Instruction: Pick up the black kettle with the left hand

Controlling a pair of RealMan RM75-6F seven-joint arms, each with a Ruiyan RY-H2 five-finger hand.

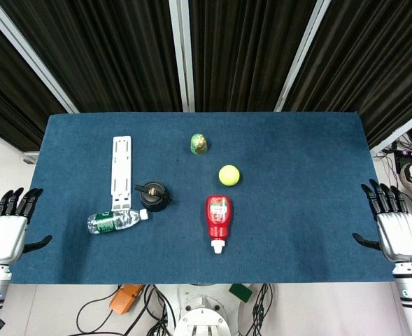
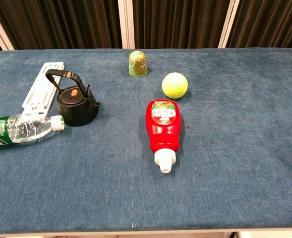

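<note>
The black kettle [image 1: 154, 195] [image 2: 75, 105] stands upright on the blue table [image 1: 296, 168], left of centre, its hoop handle raised and an orange knob on its lid. My left hand [image 1: 8, 224] hangs open beyond the table's left edge, well away from the kettle, fingers spread and pointing forward. Off the right edge, my right hand [image 1: 393, 222] is open too, holding nothing. Neither hand appears in the chest view.
A clear water bottle [image 1: 117, 220] [image 2: 19, 129] lies on its side just left of the kettle, over the end of a white strip [image 1: 121, 170] [image 2: 42, 90]. A red ketchup bottle [image 1: 218, 219] [image 2: 163, 130], yellow ball [image 1: 229, 175] [image 2: 175, 85] and green egg-shaped toy [image 1: 199, 144] [image 2: 138, 64] sit mid-table.
</note>
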